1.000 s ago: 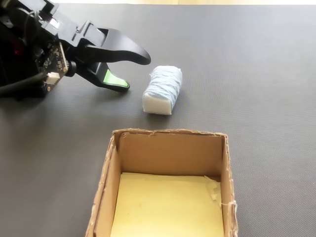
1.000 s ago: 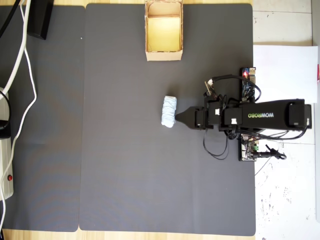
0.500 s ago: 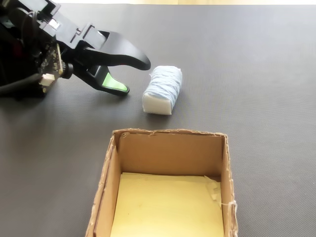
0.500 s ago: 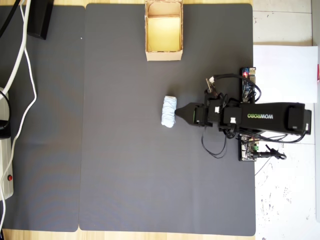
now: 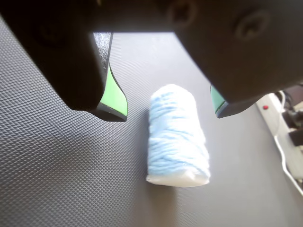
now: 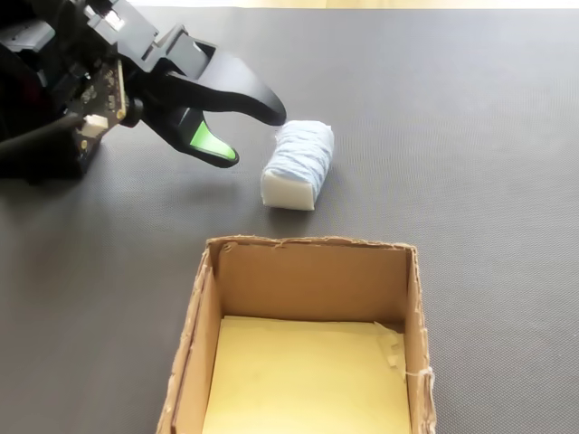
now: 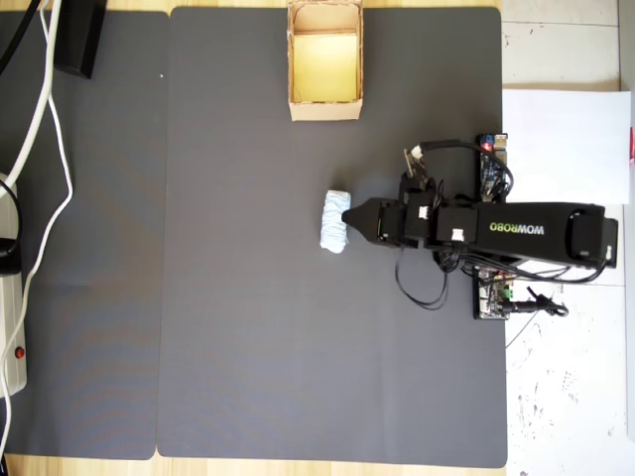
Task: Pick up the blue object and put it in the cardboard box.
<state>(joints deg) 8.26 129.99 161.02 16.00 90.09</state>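
Observation:
The blue object [image 5: 176,137], a pale blue-and-white ribbed roll, lies on its side on the dark mat [image 5: 57,179]; it also shows in the fixed view [image 6: 298,165] and the overhead view [image 7: 335,220]. My gripper [image 5: 168,111] is open, its green-lined fingers [image 5: 113,97] standing either side of the roll's far end without touching it. In the fixed view the gripper [image 6: 253,134] hovers just left of the roll. The cardboard box [image 6: 308,280] with a yellowish floor stands open and empty in front of the roll; the overhead view shows the box [image 7: 324,107] at the top of the mat.
A white power strip [image 5: 277,111] with cables lies past the mat's right side in the wrist view. In the overhead view the arm's base and circuit boards [image 7: 491,297] sit at the mat's right edge on white paper [image 7: 566,139]; white cables [image 7: 45,129] run at left.

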